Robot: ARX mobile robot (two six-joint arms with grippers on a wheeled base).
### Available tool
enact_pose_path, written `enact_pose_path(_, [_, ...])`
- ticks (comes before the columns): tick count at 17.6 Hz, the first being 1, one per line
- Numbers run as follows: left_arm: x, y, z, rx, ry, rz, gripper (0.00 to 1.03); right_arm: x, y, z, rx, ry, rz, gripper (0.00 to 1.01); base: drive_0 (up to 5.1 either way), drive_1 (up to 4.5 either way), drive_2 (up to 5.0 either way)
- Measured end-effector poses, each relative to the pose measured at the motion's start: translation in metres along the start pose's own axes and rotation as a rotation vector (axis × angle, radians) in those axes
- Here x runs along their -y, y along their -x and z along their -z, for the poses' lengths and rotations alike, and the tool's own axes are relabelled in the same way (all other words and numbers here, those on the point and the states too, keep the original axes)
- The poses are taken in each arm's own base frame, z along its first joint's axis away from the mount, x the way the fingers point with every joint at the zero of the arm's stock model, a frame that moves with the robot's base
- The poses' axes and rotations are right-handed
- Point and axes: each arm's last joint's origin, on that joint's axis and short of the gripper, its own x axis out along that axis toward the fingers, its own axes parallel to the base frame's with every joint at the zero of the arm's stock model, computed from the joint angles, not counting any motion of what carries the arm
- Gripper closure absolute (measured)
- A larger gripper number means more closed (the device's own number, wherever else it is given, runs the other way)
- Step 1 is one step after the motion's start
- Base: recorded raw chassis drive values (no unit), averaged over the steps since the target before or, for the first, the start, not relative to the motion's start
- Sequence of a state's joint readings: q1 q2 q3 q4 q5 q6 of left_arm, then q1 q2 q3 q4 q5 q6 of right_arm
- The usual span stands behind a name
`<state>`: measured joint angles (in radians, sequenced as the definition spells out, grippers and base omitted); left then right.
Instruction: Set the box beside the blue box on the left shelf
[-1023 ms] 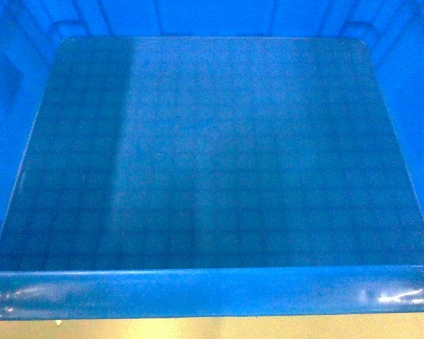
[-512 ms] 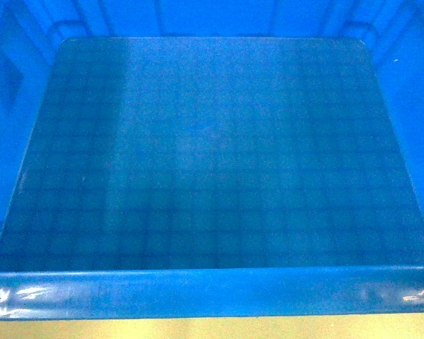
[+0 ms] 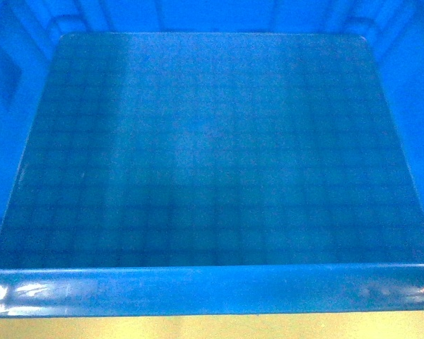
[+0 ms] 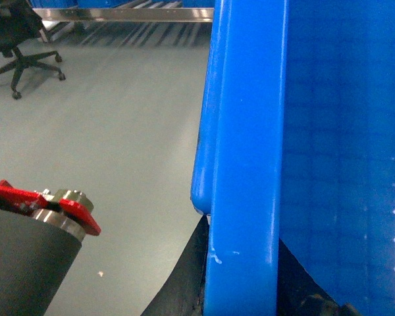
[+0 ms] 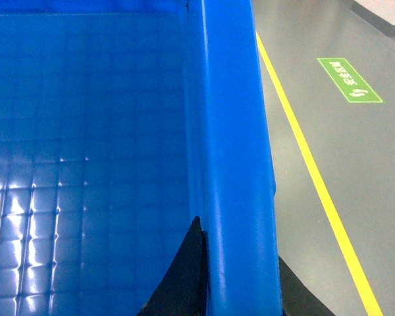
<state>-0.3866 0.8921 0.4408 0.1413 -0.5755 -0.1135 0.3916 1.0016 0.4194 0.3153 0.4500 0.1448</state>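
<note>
Both grippers, left [image 4: 240,296] and right [image 5: 240,289], pinch the crate's [image 3: 212,162] side rims; uneven grip could tip it.

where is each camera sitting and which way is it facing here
Head: above the box, looking down into it; no robot parts show.
Left wrist: at the box's left rim, facing along it over grey floor toward an office chair; dark left gripper fingers straddle the rim.
Right wrist: at the right rim, facing a yellow floor line; right gripper fingers straddle it.
All views share the box.
</note>
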Motion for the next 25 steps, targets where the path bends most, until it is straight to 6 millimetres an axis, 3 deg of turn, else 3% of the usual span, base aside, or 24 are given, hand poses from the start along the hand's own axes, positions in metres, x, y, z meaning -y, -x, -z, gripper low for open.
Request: enact_pose_path(25, [0.0002,-0.0004,0.0006,-0.005,-0.001,0.001,0.91,0.0000,0.0000,0.0003,-0.002,0.002,0.002,0.91,0.0,4.00,-4.0])
